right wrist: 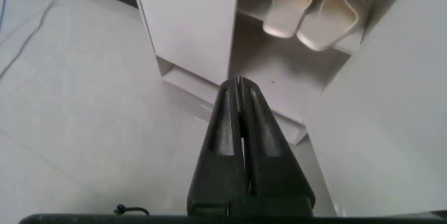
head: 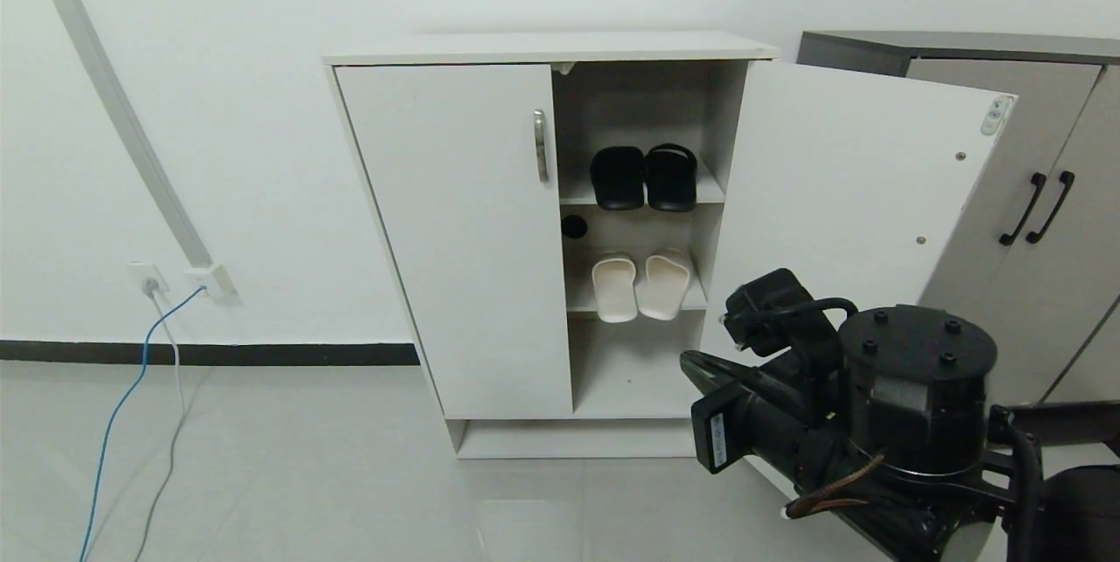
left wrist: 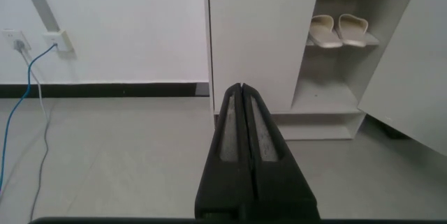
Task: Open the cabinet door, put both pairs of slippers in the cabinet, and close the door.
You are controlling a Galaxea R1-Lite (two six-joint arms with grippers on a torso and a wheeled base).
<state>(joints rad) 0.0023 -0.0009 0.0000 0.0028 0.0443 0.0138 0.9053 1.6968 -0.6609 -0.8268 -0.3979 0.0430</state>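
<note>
Inside cabinet [head: 542, 47]: both pairs shelved.
Black slippers [head: 644, 178] above white slippers [head: 640, 285]; right door [head: 840, 194] open, closing remains; left pincer [left wrist: 241, 91] and right pincer [right wrist: 241, 84] clenched, empty.

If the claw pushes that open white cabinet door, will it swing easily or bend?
Probably swings easily: the open door stands free, and the black slippers and white slippers sit back on shelves. It looks flat and rigid, so bending seems unlikely. Its smooth face might let the shut right claw slide.
</note>
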